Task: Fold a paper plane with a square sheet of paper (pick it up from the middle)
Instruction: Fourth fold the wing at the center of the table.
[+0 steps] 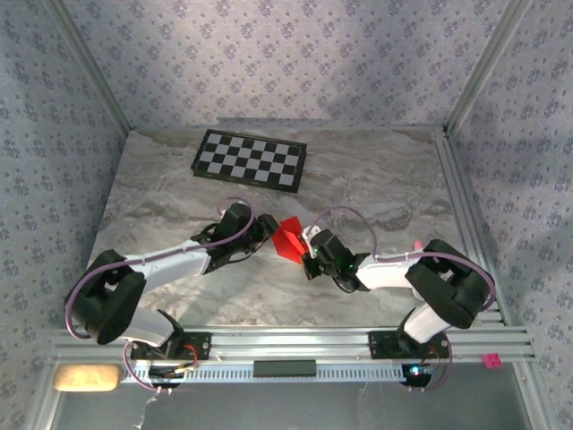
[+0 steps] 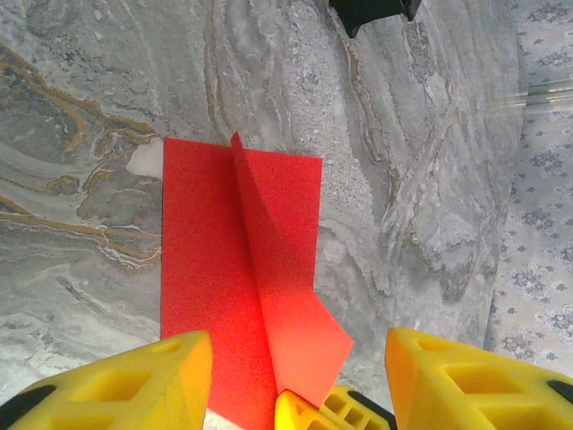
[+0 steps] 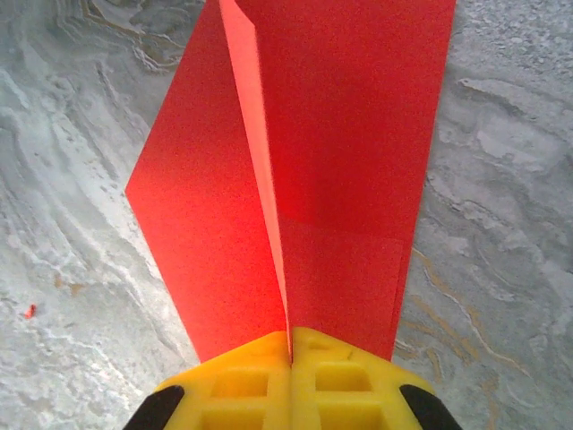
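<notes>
Right hand (image 3: 291, 340) clamps the square sheet of paper (image 3: 345, 134) at its crease; left hand (image 2: 295, 349), fingers apart astride it, should close squarely on that crease, not one flap.

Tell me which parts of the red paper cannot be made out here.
Top view: red paper too small to read its creases; the right arm covers one end.
Right wrist view: far edge cut off by the frame's top; the shut right jaws hide its near tip.
Left wrist view: lower end cut off by the bottom edge.
</notes>
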`<state>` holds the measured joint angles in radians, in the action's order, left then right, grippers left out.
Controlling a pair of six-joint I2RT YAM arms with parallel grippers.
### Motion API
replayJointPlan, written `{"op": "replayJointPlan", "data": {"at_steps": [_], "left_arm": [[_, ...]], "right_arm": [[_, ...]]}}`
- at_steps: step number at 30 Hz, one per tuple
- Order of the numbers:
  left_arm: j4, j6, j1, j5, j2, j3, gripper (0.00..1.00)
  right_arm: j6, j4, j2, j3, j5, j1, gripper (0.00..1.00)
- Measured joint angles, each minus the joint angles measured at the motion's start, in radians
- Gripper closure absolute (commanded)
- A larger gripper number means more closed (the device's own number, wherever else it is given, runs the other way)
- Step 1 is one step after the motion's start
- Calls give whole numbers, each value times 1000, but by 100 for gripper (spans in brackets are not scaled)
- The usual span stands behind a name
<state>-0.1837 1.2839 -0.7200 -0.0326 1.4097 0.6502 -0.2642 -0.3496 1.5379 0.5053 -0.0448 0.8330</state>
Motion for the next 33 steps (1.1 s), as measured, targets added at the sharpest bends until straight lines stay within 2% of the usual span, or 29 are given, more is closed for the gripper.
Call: {"op": "replayJointPlan", "data": {"at_steps": [5,17,33], "left_arm": [[1,0,0,0,0,0,50],[-6,0,0,-27,38,0,72],[-52,0,0,-100,159,21,86]], "right_arm": [[-35,-29,2,0,97,-36,100],[-117,-60,51,4,276,-93,100],[-238,-84,92,15,443,-172,100]]}}
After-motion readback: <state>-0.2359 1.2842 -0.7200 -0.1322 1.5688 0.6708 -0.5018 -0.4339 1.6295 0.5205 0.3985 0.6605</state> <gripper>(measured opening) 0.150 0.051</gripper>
